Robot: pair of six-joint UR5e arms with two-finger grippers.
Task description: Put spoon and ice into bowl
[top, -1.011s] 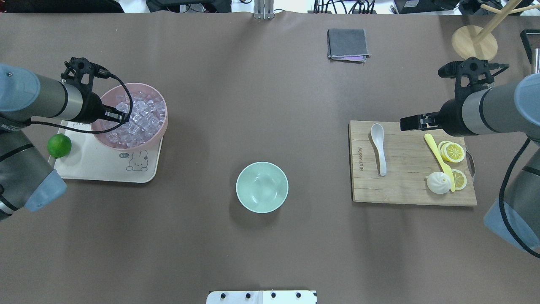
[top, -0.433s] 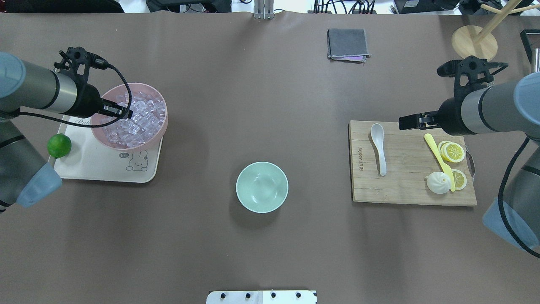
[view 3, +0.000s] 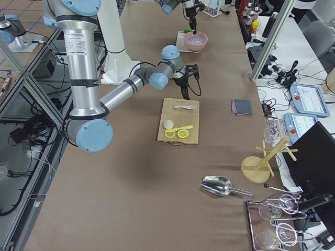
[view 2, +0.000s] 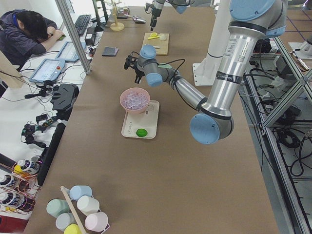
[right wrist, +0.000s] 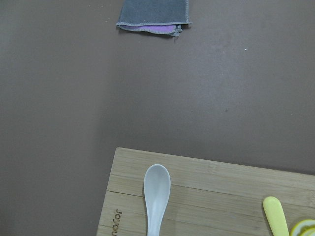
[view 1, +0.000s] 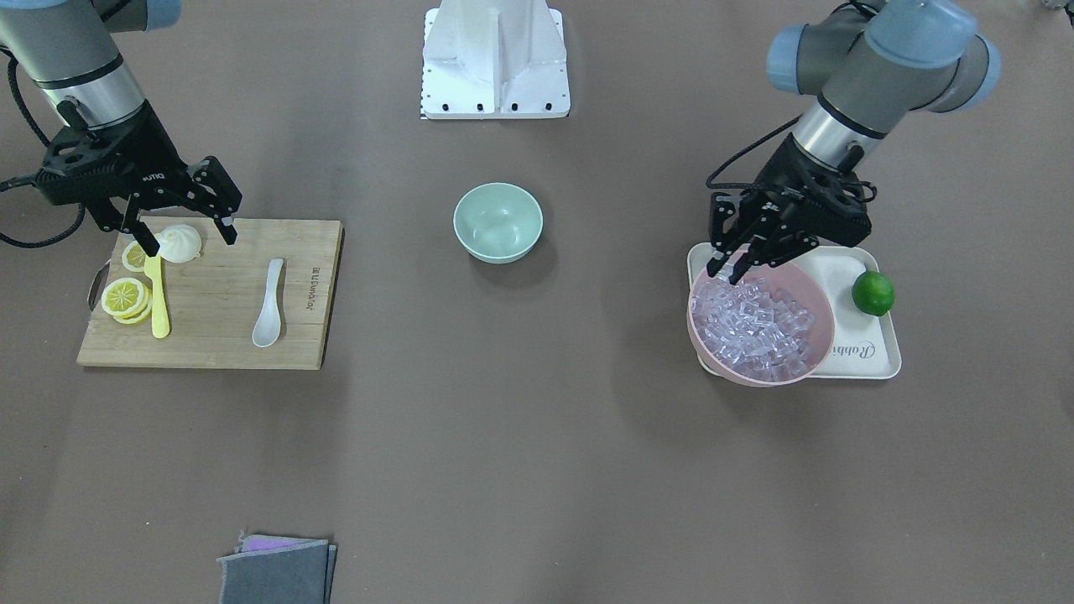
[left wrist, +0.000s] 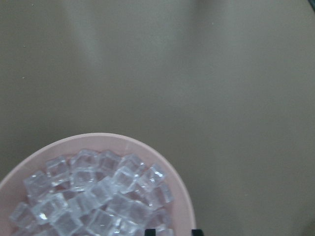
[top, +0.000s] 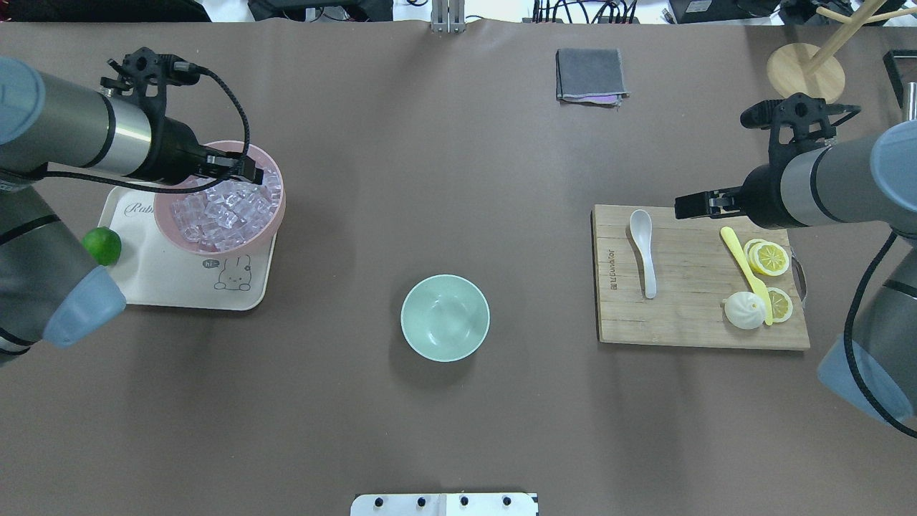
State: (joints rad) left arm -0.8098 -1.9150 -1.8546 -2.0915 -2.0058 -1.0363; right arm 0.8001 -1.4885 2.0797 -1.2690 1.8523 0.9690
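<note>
The left claw (view 1: 728, 267) hangs above the pink bowl (top: 279, 213), on the side toward the middle of the desk (top: 458, 158). Its fingers hold an ice cube over the heap of ice (top: 223, 213) that fills that bowl. The pink bowl stands on a cream tray (top: 172, 287), with a lime (top: 102, 245) beside it on the tray. The right claw (view 1: 190, 242) hovers above the wooden board (top: 695, 319), spread wide and not touching the spoon (top: 643, 252). The spoon lies flat on the board, scoop pointing away from the robot. The green bowl (top: 444, 317) sits mid-desk between tray and board, well apart from both.
</note>
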